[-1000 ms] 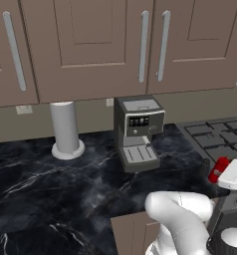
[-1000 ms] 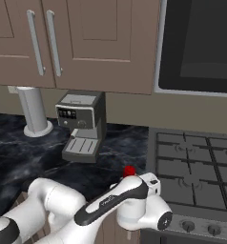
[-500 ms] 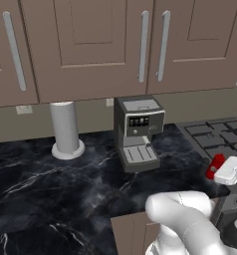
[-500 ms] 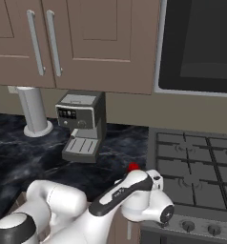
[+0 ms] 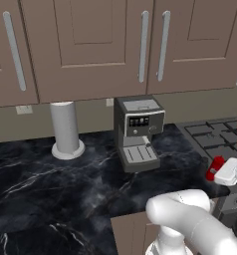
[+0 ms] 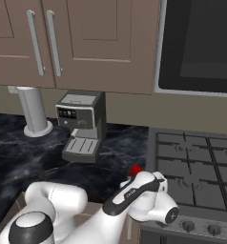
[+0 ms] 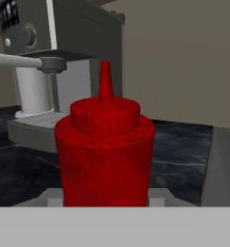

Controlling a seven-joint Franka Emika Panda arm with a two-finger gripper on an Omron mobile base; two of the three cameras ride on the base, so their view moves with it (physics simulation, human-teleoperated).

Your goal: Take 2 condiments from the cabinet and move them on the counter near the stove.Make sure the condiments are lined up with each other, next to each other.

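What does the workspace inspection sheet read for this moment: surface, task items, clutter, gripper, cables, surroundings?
Surface: glossy black counter with white veins, running up to the stove.
Job's things: red squeeze bottle upright, close in front of the hand camera, near the counter's stove end; a second condiment is not made out. Cabinet doors closed.
Clutter: grey coffee machine and a grey cylinder on a round base stand at the back of the counter.
Grippers: gripper shut on the red squeeze bottle, low by the stove.
Cables: nothing seen.
Surroundings: dark appliance front above the stove, beige wall behind.
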